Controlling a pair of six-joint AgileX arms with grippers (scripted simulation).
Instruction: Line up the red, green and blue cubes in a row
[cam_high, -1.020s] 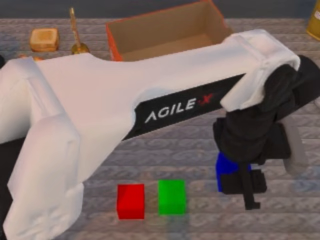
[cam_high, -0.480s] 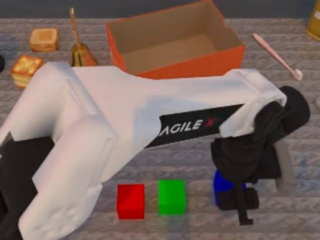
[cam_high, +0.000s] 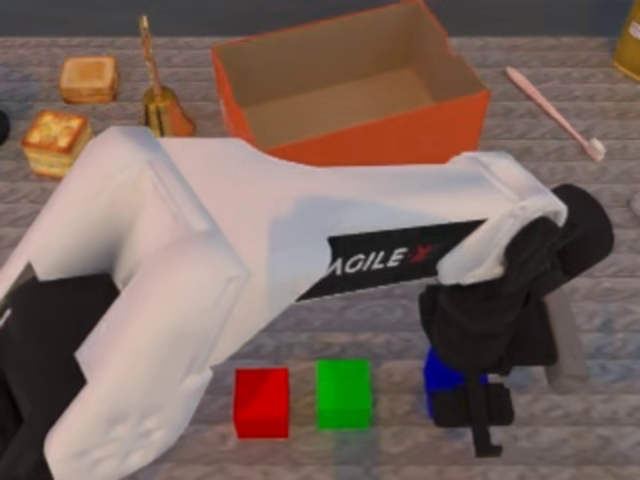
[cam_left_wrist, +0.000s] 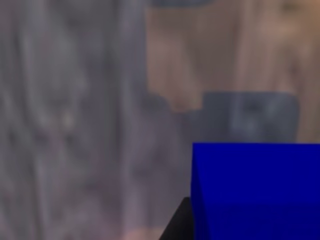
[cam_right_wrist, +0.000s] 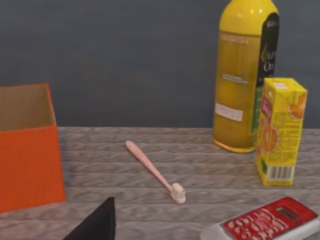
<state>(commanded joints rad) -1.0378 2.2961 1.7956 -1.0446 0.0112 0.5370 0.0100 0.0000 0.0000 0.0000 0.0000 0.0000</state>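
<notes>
The red cube (cam_high: 262, 402) and green cube (cam_high: 343, 393) sit side by side near the table's front edge. To the right of the green one, about a cube's width away, is the blue cube (cam_high: 441, 376), mostly under my left gripper (cam_high: 468, 405), which is shut on it. In the left wrist view the blue cube (cam_left_wrist: 260, 190) fills the corner beside one dark fingertip (cam_left_wrist: 177, 225). My right gripper (cam_right_wrist: 200, 234) is parked outside the top view; it is open, with one dark fingertip (cam_right_wrist: 97, 222) showing and nothing held.
An open orange box (cam_high: 455, 115) stands behind the cubes. A brass bell (cam_high: 160, 100) and two bread pieces (cam_high: 88, 78) are at the back left. At the right lie a pink toothbrush (cam_high: 555, 110), a yellow bottle (cam_right_wrist: 245, 75), a juice carton (cam_right_wrist: 277, 130) and a red-keyed handset (cam_right_wrist: 265, 222).
My left gripper has carried the blue cube toward the table's front edge and slightly left, closer to the green cube's row. The red and green cubes have not moved.
</notes>
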